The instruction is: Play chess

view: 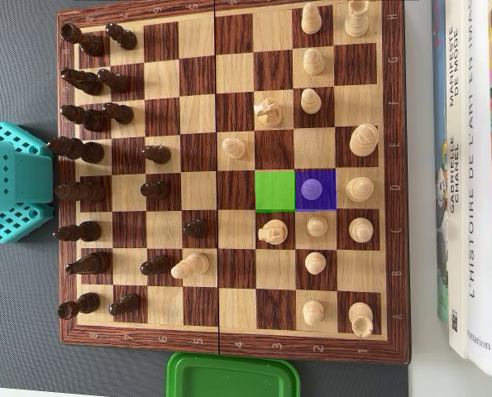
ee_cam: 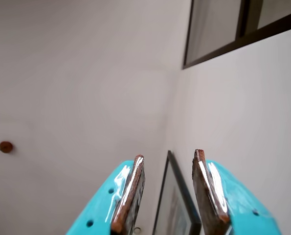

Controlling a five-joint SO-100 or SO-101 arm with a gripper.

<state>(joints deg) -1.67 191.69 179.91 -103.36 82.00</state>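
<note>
Below the chessboard [view: 229, 343], a closed green container [view: 232, 376]; gripper [ee_cam: 168, 155] apart, empty.

The chessboard [view: 229, 178] lies flat with dark pieces along its left side and light pieces on its right. One square is overlaid green [view: 274, 190], and the adjacent square to its right is overlaid purple [view: 314, 189] around a pawn. A teal arm base [view: 12, 182] sits left of the board, a green lid [view: 231, 376] below it, and books [view: 473, 174] to the right.

One chessboard [view: 229, 343] carries sixteen dark pieces [view: 156, 154] and fifteen light pieces [view: 234, 148], plus one round piece [view: 311, 188] tinted violet. Two squares are coloured: one green [view: 274, 190], one violet [view: 327, 203]. The wrist view shows two fingers [ee_cam: 130, 196].
</note>
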